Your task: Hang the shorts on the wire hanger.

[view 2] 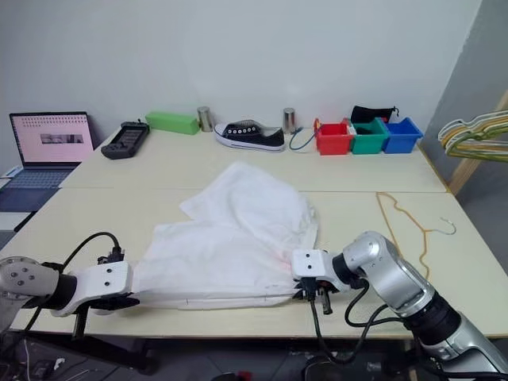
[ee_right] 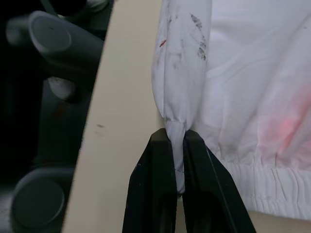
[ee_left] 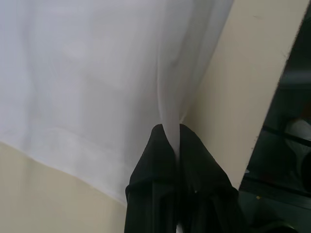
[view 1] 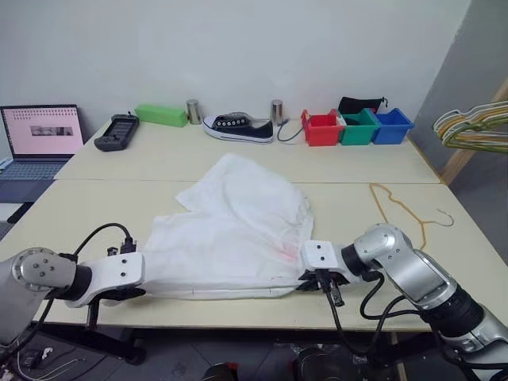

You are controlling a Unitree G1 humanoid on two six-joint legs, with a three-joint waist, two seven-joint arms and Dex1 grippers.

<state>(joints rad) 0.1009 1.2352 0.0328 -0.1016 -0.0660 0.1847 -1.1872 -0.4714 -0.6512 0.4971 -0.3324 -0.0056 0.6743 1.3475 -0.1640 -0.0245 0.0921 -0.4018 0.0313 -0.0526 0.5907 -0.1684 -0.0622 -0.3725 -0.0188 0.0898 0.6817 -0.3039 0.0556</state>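
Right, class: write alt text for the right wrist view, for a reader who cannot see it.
The right gripper is shut on a bunched corner of the white shorts, at the near edge of the beige table. The gathered waistband runs alongside, with a faint pink mark above it.

shorts (view 1: 238, 230) left of wire hanger (view 1: 401, 210)

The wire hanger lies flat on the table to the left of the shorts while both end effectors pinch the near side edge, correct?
Not quite. The wire hanger lies flat on the table to the right of the shorts, not the left, as the left eye view shows. The rest stands: the left end effector and the right end effector are each shut on the near side edge.
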